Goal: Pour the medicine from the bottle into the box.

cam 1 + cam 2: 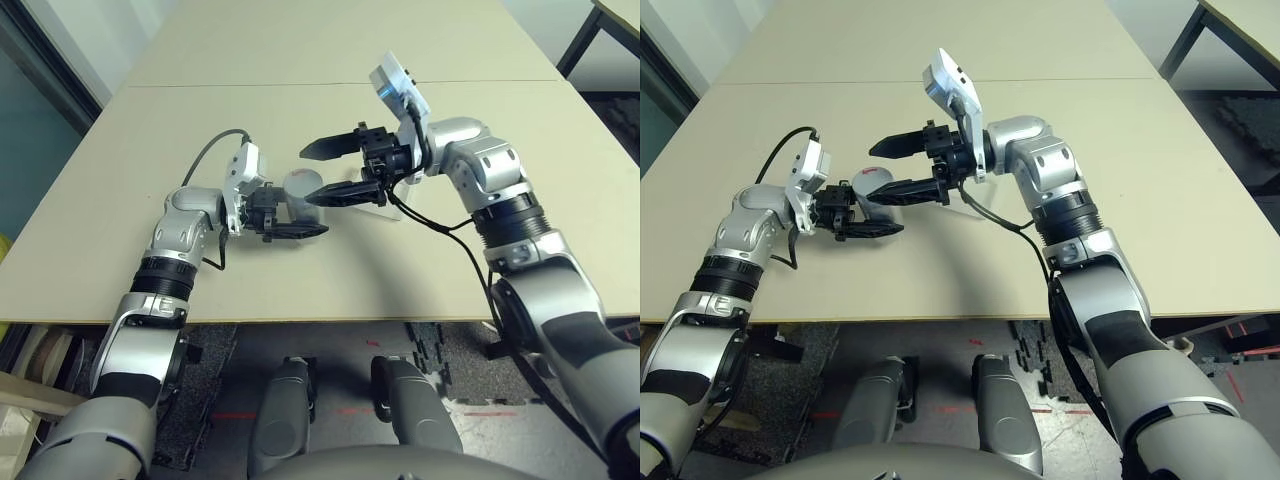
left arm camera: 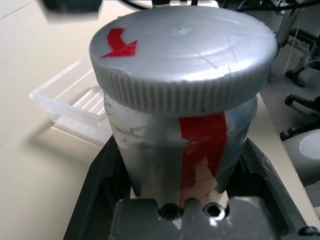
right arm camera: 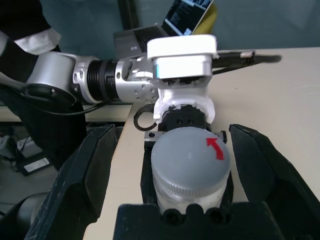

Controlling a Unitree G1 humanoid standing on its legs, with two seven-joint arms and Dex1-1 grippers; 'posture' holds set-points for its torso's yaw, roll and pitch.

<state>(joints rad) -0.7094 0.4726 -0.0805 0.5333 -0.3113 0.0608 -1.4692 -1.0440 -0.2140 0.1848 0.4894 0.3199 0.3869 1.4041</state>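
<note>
Nearest the robot, the left gripper (image 1: 290,222) is clamped on the bottle (image 2: 185,145), holding it upright just above the beige table (image 1: 330,60). Its two black fingers press against the grey-white body below the cap, with a red strip of label showing between them in the left wrist view. The round grey screw cap (image 3: 191,159) is on the bottle and carries a red arrow on its top.

Just beyond and slightly higher, the right gripper (image 1: 325,170) points toward the left arm with its jaws spread wide. One finger (image 1: 896,146) passes on the far side of the cap and the other (image 1: 908,189) on the near side. In the right wrist view the fingers flank the cap with a gap on each side, not touching it.

The clear plastic box (image 2: 72,102) lies flat on the table to the right of the bottle, partly hidden by the right gripper in the head views.
</note>
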